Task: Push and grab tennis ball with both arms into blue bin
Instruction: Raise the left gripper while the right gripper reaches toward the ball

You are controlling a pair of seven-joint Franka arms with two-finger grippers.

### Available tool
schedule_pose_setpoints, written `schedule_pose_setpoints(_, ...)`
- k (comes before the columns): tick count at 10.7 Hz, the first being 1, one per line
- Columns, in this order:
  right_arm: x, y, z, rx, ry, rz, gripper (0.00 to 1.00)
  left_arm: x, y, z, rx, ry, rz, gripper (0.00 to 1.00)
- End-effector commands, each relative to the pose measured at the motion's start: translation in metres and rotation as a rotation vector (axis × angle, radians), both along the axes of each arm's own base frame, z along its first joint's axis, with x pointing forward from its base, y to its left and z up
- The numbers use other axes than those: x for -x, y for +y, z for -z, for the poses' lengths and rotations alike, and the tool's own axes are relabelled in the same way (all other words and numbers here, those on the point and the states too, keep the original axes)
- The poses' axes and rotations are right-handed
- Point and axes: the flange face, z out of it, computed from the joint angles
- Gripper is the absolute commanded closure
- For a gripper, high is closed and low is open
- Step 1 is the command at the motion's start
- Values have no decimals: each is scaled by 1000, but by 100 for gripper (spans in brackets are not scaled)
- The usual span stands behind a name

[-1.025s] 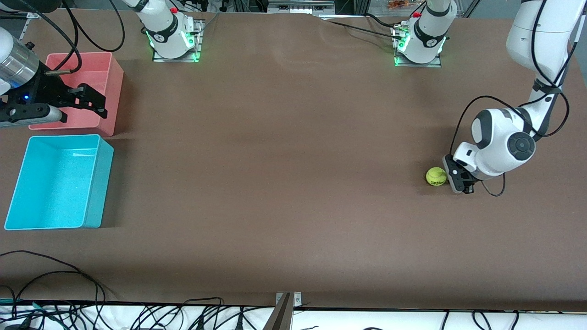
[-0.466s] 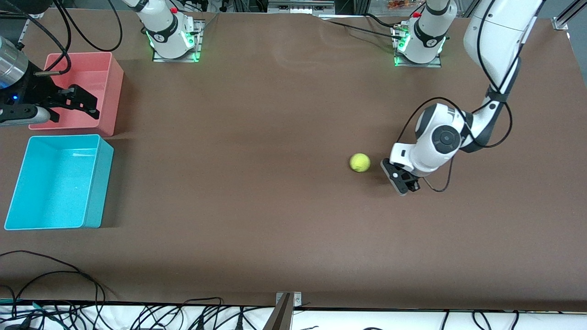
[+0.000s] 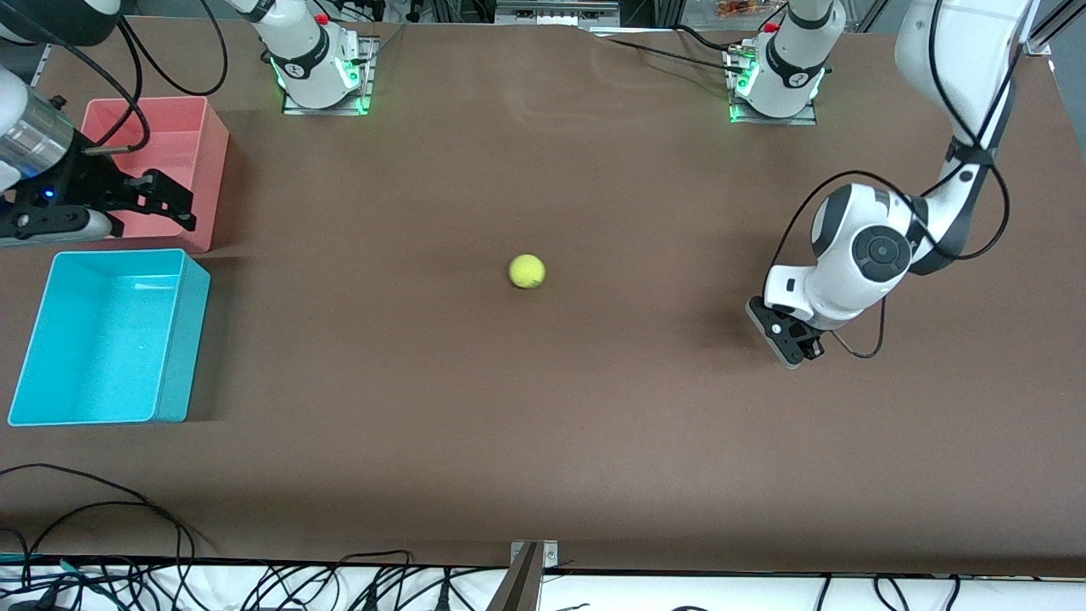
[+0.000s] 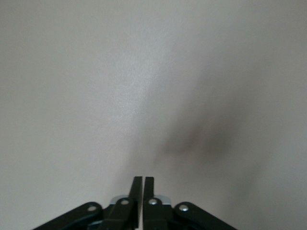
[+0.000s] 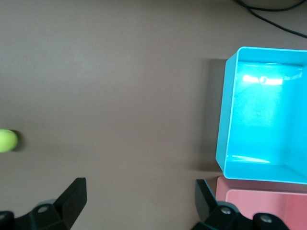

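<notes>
The yellow-green tennis ball (image 3: 527, 271) lies alone on the brown table near its middle; it also shows at the edge of the right wrist view as the ball (image 5: 6, 140). My left gripper (image 3: 785, 341) is low over the table toward the left arm's end, well apart from the ball, shut with nothing between its fingertips (image 4: 138, 184). The left wrist view shows only bare table. My right gripper (image 3: 174, 202) hangs open and empty over the pink bin's edge, beside the blue bin (image 3: 182, 356). In the right wrist view the right gripper (image 5: 140, 189) is over bare table next to the blue bin (image 5: 225, 120).
A pink-red bin (image 3: 212, 170) stands farther from the front camera than the blue bin, touching or nearly touching it; its corner (image 5: 259, 211) shows in the right wrist view. Cables (image 3: 102, 518) lie along the table's near edge. The arm bases stand at the table's back edge.
The ball has rolled from beside the left gripper toward the table's middle. The left gripper followed it, then drew back toward its own end. The right gripper shifted slightly.
</notes>
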Motion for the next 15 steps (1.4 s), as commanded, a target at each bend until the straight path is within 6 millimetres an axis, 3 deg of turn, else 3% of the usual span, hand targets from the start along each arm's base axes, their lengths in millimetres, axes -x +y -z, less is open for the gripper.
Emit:
schedule_pose_setpoints(1,2,6,21,-16,-11,-21,0,21,-7,-81,-85,34,22,40)
schedule_pose_setpoints(2,2,11,25,-16,-9,-31,0,25,-2,-99,-97,37,12,0)
schedule_pose_setpoints(6,5,12,63,-13,5,-31,0,30,11,-151,-105,-1,-26,0)
schedule_pose_setpoints(10,7,21,88,-13,23,-46,0,50,16,-211,-132,4,-88,0)
schedule_pose_setpoints(13,16,25,117,-11,34,-80,0,40,14,-274,-98,-47,-171,0)
schedule_pose_setpoints(15,24,24,136,-10,36,-94,0,35,15,-298,-74,-101,-305,0)
